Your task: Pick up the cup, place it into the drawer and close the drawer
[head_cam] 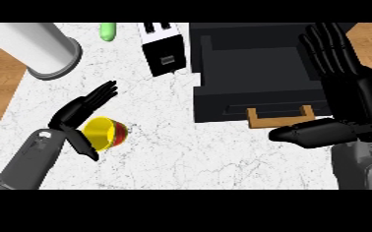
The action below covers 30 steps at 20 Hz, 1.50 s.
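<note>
A white cylinder (42,49) is running out of the head view at the upper left, only its lower end and grey rim showing, and a small green object (108,31) at the counter's far edge is being cut by the top of the picture, too little of it showing to name it. The black toaster (163,49) is likewise losing its far end there. The right hand (341,86) is covering the right wall of the open black drawer (254,69), so that side of the drawer is not showing; the wooden handle (280,118) is poking out below the drawer's front, partly behind the thumb. That hand is standing with fingers straight and pointing away from the robot, thumb stretched leftward beneath the handle, grasping nothing. The left hand (76,115) is lying open on the white marble counter (181,147), fingers extended toward the upper right, thumb angling down, with the grey forearm entering from the lower left. The yellow-and-red cup (105,132) is lying on its side on the counter just beside that hand, between fingers and thumb, well apart from the drawer; whether the hand is touching it is hard to tell.
</note>
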{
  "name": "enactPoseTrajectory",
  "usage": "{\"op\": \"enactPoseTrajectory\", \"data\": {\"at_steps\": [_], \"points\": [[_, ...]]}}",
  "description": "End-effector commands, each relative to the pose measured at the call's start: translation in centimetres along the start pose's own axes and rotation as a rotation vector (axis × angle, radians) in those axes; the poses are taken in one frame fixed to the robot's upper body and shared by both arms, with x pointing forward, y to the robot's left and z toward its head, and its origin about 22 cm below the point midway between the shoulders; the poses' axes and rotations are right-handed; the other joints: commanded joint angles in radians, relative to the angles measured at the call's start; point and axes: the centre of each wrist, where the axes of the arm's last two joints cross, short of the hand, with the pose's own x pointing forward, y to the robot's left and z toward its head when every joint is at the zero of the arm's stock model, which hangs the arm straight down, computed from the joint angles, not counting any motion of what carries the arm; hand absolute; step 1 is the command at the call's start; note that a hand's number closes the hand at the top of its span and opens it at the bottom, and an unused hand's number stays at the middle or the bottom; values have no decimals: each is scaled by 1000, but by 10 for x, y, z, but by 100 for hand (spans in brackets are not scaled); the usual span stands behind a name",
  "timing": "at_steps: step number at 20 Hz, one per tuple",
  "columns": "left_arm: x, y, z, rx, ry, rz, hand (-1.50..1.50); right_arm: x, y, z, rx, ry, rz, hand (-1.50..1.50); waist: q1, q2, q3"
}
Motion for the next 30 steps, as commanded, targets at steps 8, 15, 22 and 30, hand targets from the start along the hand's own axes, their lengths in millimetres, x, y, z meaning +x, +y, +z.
{"op": "enactPoseTrajectory", "data": {"at_steps": [8, 15, 22, 30], "points": [[-36, -44, -6, -116, -123, 138, -150, 6, -7, -5, 10, 3, 10, -150, -14, 15, -16], [-20, -30, -20, -168, -126, 169, -150, 3, -2, -5, 8, 5, 4, -150, -18, 14, -14], [-33, -68, -34, -230, -214, 261, 150, 17, -9, -9, 20, -3, 35, -150, -13, 8, -16], [-24, -60, -42, -55, -441, 163, 150, 10, -21, -4, 7, 16, 32, -150, -1, 7, -13]]}}
